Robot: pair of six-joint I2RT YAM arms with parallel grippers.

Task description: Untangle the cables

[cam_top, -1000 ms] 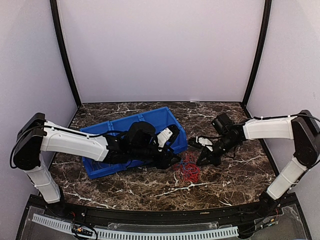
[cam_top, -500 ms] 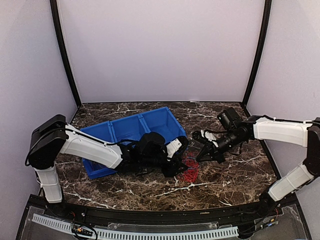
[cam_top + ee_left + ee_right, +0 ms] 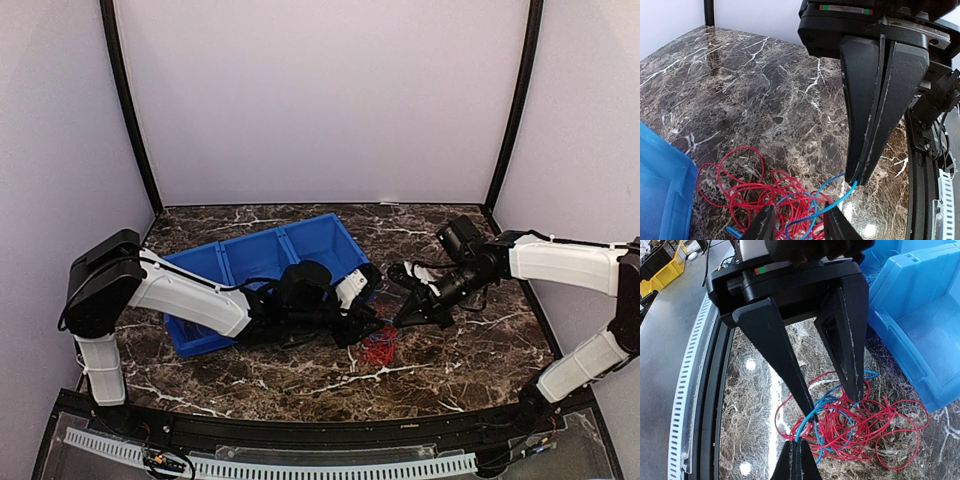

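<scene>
A tangle of red cable (image 3: 379,346) and blue cable lies on the marble table in front of the bin. In the left wrist view the red coils (image 3: 755,189) lie under my left gripper (image 3: 800,214), which is open with a finger on each side of the blue cable. My right gripper (image 3: 856,177) is shut on the end of the blue cable (image 3: 842,197). In the right wrist view my right gripper (image 3: 801,452) pinches the blue cable (image 3: 810,415) while the open left gripper (image 3: 834,402) stands over the red coils (image 3: 865,432). No yellow-tan cable shows.
A blue three-compartment bin (image 3: 250,255) stands left of the tangle, behind my left arm; its corner shows in the wrist views (image 3: 660,200) (image 3: 920,340). The table's black front rail (image 3: 705,405) is close to the tangle. Both grippers (image 3: 372,322) (image 3: 402,320) almost meet.
My left gripper has moved right and down over the tangle. My right gripper lifted a little above the tangle's right edge.
</scene>
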